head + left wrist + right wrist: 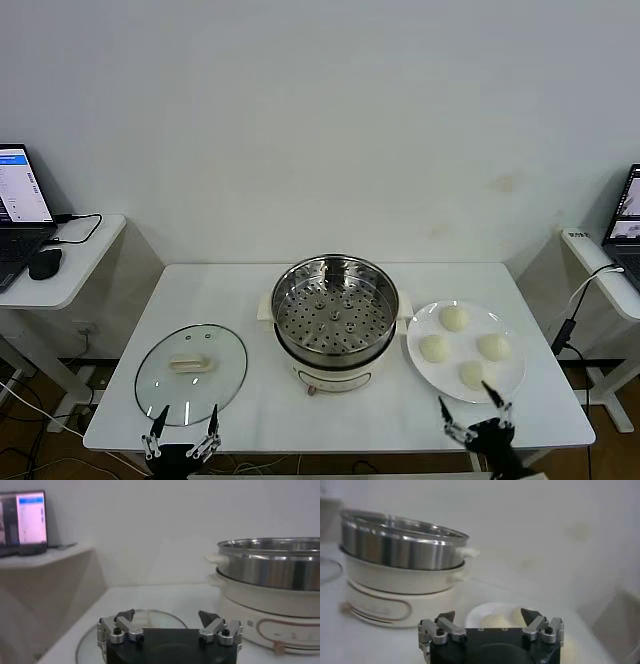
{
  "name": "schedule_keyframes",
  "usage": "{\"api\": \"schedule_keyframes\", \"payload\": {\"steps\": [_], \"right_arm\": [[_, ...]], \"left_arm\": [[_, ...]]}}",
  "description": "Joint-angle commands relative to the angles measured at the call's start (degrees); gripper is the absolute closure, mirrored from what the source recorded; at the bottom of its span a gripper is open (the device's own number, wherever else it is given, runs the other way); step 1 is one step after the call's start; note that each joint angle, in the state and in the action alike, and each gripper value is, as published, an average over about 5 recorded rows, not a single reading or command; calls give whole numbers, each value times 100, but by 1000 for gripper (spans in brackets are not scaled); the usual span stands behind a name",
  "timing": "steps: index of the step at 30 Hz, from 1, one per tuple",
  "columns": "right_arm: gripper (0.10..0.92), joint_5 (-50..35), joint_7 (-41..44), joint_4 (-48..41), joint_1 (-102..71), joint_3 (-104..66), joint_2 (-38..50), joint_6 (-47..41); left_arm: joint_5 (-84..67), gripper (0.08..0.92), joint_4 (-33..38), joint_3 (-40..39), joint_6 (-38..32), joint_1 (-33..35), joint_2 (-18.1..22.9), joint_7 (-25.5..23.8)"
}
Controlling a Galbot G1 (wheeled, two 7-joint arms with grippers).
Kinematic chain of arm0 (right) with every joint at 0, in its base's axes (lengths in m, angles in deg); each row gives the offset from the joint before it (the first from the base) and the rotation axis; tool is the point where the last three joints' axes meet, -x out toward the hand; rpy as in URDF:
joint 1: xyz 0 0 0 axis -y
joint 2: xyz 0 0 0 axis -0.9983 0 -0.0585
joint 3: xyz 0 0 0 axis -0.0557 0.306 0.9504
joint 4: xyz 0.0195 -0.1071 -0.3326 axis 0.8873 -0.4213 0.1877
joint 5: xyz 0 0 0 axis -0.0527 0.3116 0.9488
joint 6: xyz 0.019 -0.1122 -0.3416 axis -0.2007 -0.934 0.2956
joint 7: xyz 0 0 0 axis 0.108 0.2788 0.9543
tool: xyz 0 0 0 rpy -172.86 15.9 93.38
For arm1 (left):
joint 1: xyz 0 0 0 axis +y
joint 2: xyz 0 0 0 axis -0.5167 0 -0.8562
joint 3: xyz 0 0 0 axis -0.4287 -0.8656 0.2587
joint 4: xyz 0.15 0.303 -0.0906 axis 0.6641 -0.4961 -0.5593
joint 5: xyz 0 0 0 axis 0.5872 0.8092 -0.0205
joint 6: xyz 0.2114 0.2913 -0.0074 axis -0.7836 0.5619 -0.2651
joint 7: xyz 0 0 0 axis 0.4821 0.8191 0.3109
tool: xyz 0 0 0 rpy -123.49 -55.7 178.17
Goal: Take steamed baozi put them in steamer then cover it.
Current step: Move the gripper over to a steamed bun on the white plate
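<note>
I have both hands wide and empty at the bench's near edge: left hand (182, 432) by the cover (191, 373), right hand (478, 418) by the plate (512, 385) holding four steamed baozi (454, 318). The steamer (334, 318) sits open between them. The smooth buns could squash or roll off the plate. Laptops on the side desks are well clear.

Pretty even, bright indoor light from overhead, so shadows are soft. The steamer (334, 322) throws just a faint one on the white table (250, 285), and its steel rim catches highlights around 12 o'clock. The head view is crisp. Both wrist views are hazy and washed out, with the plate (485, 615) especially mushy and the far background soft.
</note>
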Motion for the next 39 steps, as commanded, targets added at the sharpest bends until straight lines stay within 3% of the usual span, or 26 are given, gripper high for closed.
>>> {"api": "schedule_keyframes", "payload": {"steps": [1,7,19,26,39], "right_arm": [[203,1998,806,-636,1343,-419,1600,-202],[203,2372,2075,-1618,2894,589,2686,-88],[203,724,3958,-3616,6987,5138,3341,-501],[203,235,4915,-4313,8670,7151,3084,-477],[203,434,4804,-5888,9191,7924,1549,-186]], "left_arm": [[625,177,7,64,221,-121,-26,180],[651,177,77,140,538,-161,-87,171],[1060,177,-70,98,551,-313,-32,174],[1052,177,-25,151,560,-287,-143,179],[1023,177,-21,332,543,-342,-284,177]]}}
